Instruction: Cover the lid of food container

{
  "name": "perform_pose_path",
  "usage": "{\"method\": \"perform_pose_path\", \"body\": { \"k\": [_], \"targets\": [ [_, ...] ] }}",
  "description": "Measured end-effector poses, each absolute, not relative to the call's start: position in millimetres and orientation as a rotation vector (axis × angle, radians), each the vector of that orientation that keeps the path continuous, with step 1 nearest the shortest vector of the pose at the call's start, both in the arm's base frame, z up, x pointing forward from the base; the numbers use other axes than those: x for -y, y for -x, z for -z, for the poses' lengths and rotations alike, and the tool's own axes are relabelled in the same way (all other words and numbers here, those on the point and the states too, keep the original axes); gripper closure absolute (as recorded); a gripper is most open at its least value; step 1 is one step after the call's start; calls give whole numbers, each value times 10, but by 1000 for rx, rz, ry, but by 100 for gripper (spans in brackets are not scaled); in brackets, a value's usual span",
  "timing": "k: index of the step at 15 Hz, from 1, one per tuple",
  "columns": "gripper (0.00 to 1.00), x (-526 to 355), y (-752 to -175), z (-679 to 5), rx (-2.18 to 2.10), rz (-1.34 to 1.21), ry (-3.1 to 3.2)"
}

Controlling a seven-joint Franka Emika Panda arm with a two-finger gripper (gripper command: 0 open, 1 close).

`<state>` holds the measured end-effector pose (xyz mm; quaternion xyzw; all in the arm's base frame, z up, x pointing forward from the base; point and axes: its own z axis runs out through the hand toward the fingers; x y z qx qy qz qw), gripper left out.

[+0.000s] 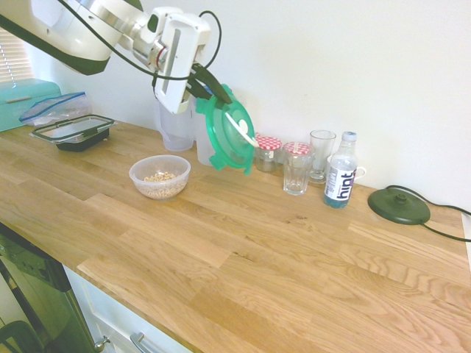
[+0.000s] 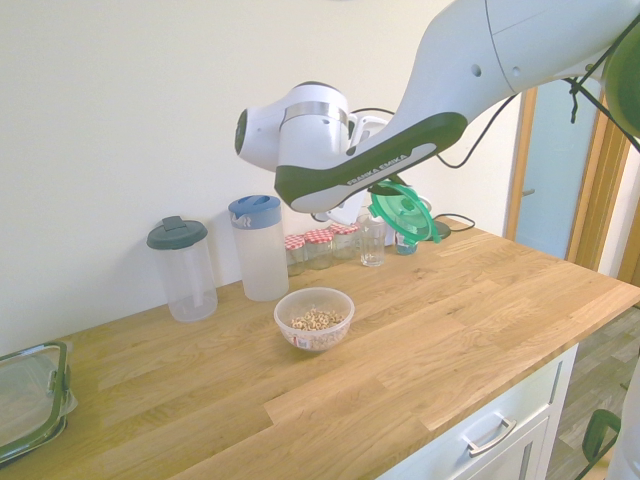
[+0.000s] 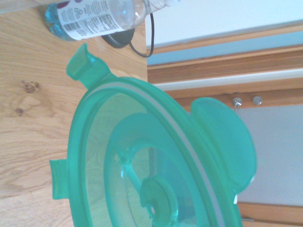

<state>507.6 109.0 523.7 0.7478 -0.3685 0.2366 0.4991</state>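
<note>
The round translucent green lid (image 1: 227, 134) with snap tabs hangs tilted on edge in the air, well above the wooden counter. My gripper (image 1: 212, 87) is shut on its upper rim. The same lid (image 2: 402, 213) shows below the arm in the second exterior view, and the lid (image 3: 156, 161) fills the wrist view. The food container (image 1: 160, 176), a small clear bowl with beige grains, stands open on the counter, below and to the left of the lid. In the second exterior view the food container (image 2: 314, 318) sits at centre.
Two clear jugs (image 2: 258, 247) stand at the wall with red-checked jars (image 1: 268, 152), glasses (image 1: 296, 168) and a water bottle (image 1: 340, 170). A dark round base (image 1: 399, 205) lies at right. A dark-rimmed clear box (image 1: 75, 132) sits at far left.
</note>
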Motion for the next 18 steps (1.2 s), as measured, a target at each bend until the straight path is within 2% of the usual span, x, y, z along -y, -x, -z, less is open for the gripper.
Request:
{"method": "perform_pose_path", "body": {
  "k": [11, 18],
  "targets": [
    [100, -2767, -4631, -4468, 714, -731, -1669],
    [100, -3150, -4885, -4146, 759, -728, -1545]
  ]
}}
